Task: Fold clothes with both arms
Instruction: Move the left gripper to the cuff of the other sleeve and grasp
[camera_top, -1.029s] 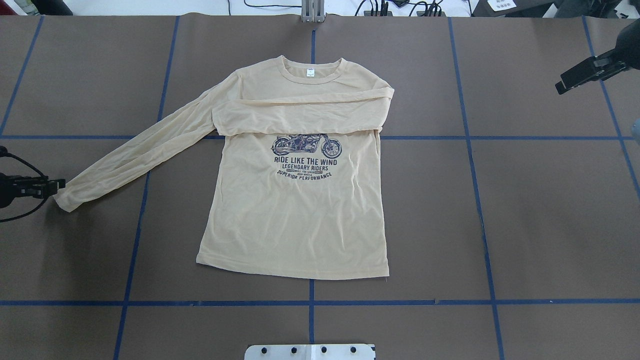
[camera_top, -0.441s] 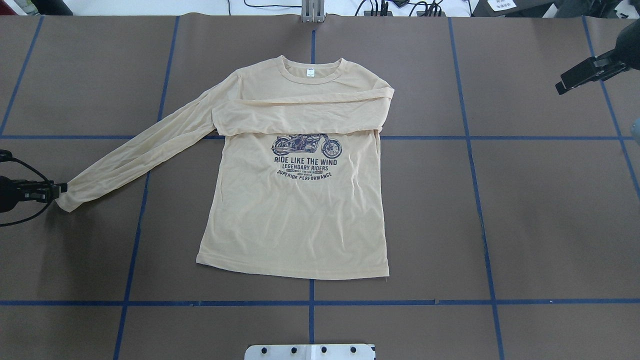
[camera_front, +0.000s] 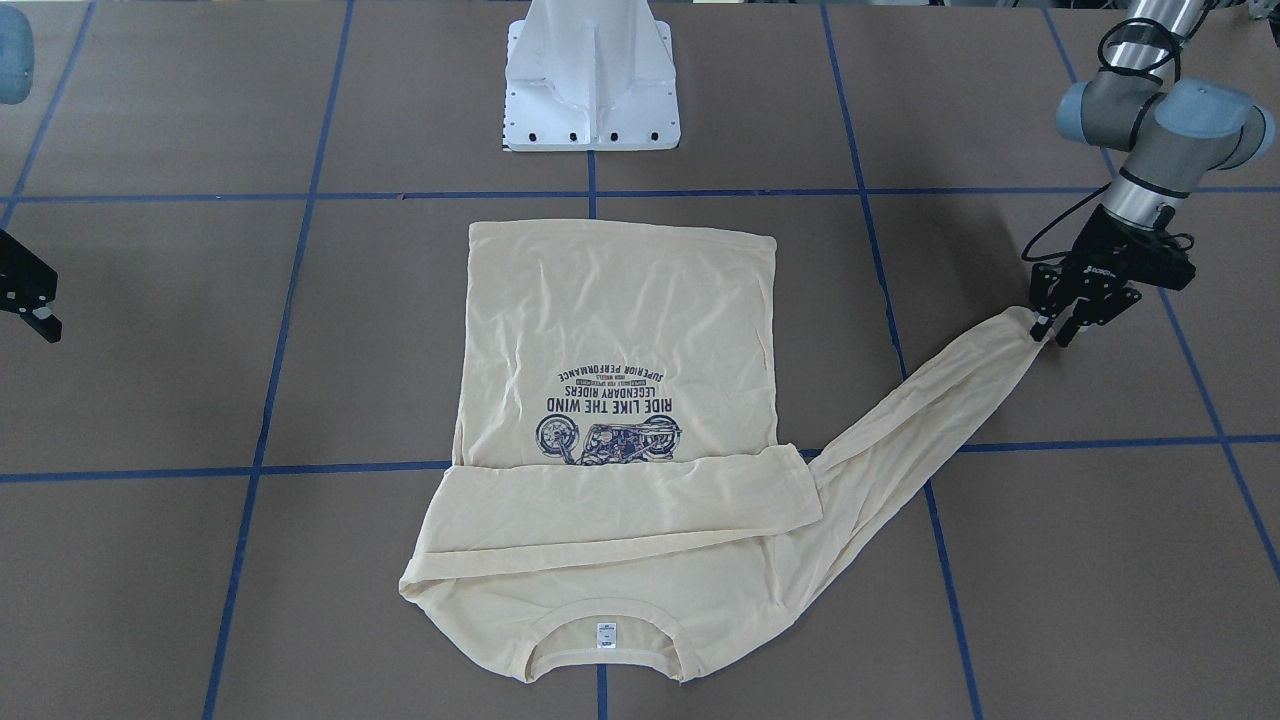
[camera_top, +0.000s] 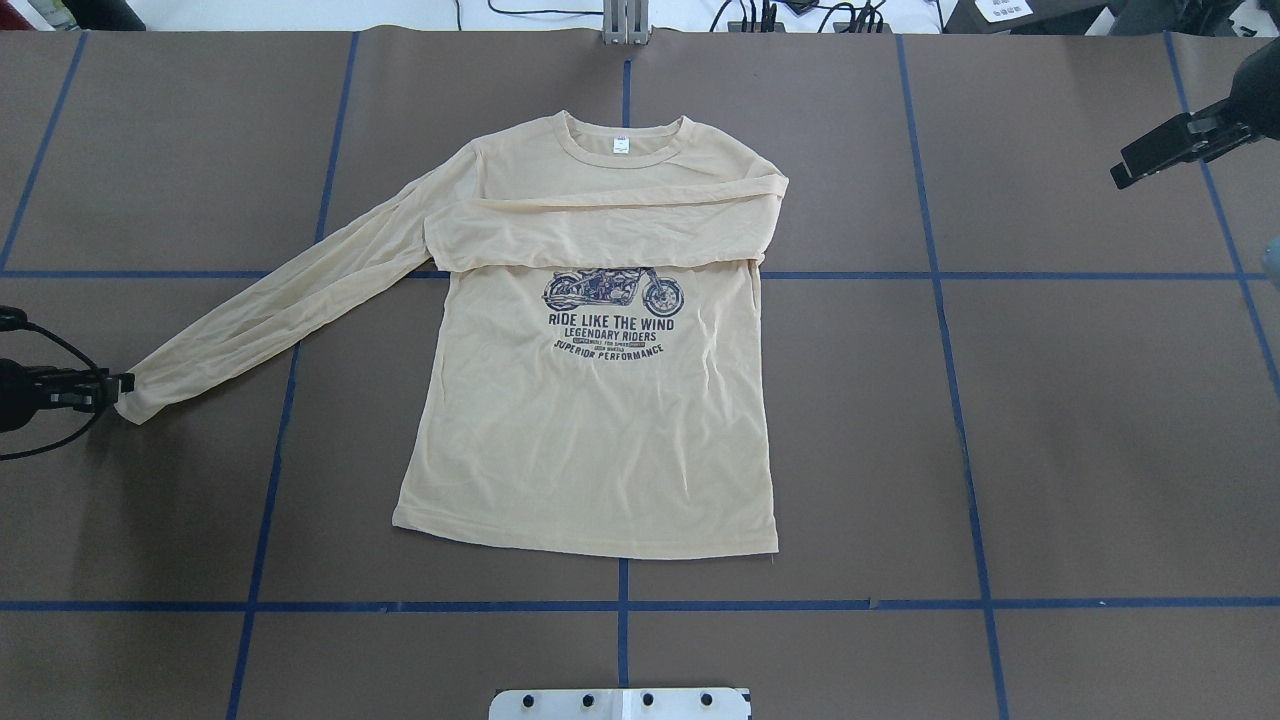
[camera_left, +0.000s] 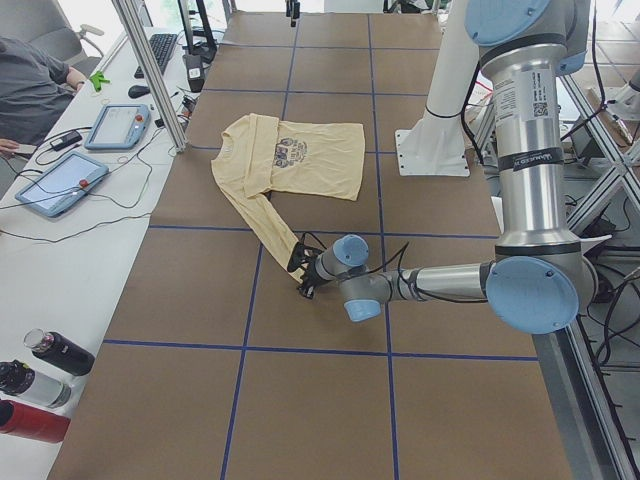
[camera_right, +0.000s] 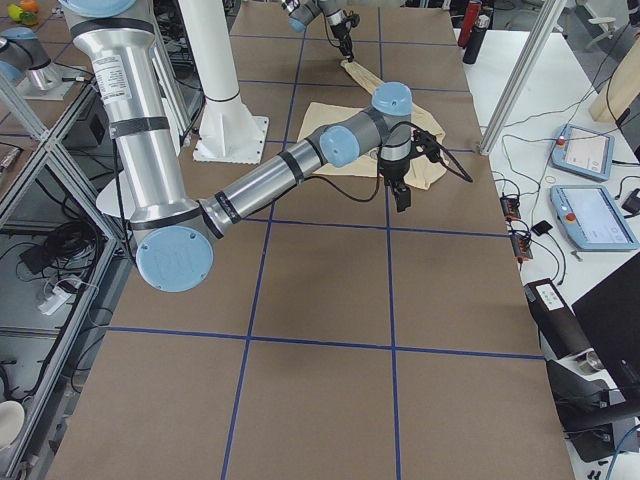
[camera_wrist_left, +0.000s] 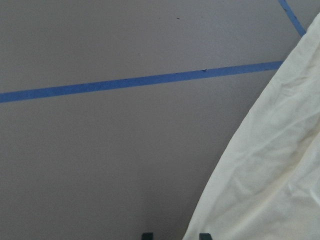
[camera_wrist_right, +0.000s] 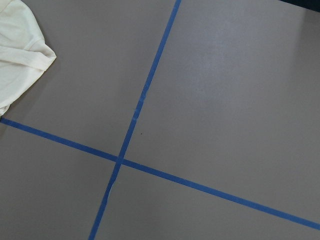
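The cream-yellow clothes lie flat mid-table, print up and neck label at the far side. One sleeve is folded across the chest. The other sleeve stretches out diagonally towards my left arm. My left gripper is low at that sleeve's cuff, part open, and the left wrist view shows the cloth edge between its fingertips. My right gripper hangs off the shirt at the far right; it looks open and holds nothing. The right wrist view catches only a corner of cloth.
Blue tape lines grid the brown table. The white pedestal base stands at the robot's side. In the exterior left view, tablets, bottles and a seated person are along the side bench.
My left gripper has closed somewhat at the cuff but has barely moved. The right arm has not moved.
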